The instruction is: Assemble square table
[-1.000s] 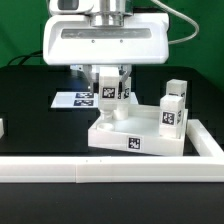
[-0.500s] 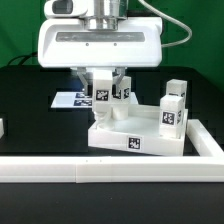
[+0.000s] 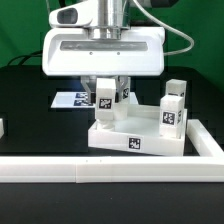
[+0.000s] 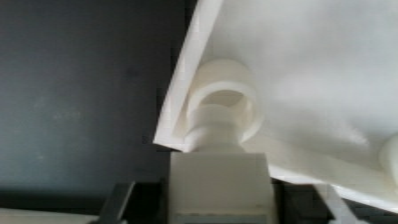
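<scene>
Exterior view: gripper [image 3: 107, 98] clamps leg [image 3: 105, 99] over tabletop [image 3: 135, 138] corner socket.

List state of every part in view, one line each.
gripper: shut on a leg, over the top's corner on the exterior view's left.
held leg: upright, its lower end at a corner socket.
top: flat on the table, against the border rail.
two more legs: upright at the top's near and far corners, exterior view's right.
marker board: flat, behind the top.
</scene>
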Motion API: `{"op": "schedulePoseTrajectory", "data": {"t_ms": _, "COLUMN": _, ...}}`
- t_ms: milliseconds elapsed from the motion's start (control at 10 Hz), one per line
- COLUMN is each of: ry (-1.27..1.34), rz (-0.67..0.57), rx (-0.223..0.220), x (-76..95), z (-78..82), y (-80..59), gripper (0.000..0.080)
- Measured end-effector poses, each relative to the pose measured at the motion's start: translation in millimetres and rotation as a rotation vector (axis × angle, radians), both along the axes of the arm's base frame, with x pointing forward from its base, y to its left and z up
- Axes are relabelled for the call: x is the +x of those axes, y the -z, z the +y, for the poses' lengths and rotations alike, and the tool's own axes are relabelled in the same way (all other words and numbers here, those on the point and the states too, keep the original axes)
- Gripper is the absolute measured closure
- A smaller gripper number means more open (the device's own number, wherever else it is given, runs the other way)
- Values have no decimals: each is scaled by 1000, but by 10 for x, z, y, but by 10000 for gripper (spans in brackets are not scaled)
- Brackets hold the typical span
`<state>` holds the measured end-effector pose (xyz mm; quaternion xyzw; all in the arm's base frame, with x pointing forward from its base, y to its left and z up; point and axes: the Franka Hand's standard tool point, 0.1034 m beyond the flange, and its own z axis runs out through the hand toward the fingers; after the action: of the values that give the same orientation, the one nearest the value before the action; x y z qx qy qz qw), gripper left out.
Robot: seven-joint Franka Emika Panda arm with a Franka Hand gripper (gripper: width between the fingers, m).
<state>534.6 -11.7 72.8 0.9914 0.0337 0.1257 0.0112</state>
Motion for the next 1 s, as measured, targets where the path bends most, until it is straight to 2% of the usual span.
{"op": "schedulePoseTrajectory", "data": {"t_ms": 200, "ry": 7, "rz": -29, "rx": -14, "x": 11, "z": -27, "y": -5, "gripper": 511}}
{"op": "schedulePoseTrajectory", "data": {"t_ms": 600, "ry": 14, "rz": -28, "rx": -11, "x": 10, "z": -19, "y": -6, "gripper": 511}}
{"op": "schedulePoseTrajectory", "data": {"t_ms": 1000, "ry": 0, "rz": -33, "rx": -7, "x": 18, "z": 79, "y": -8, "gripper": 511}}
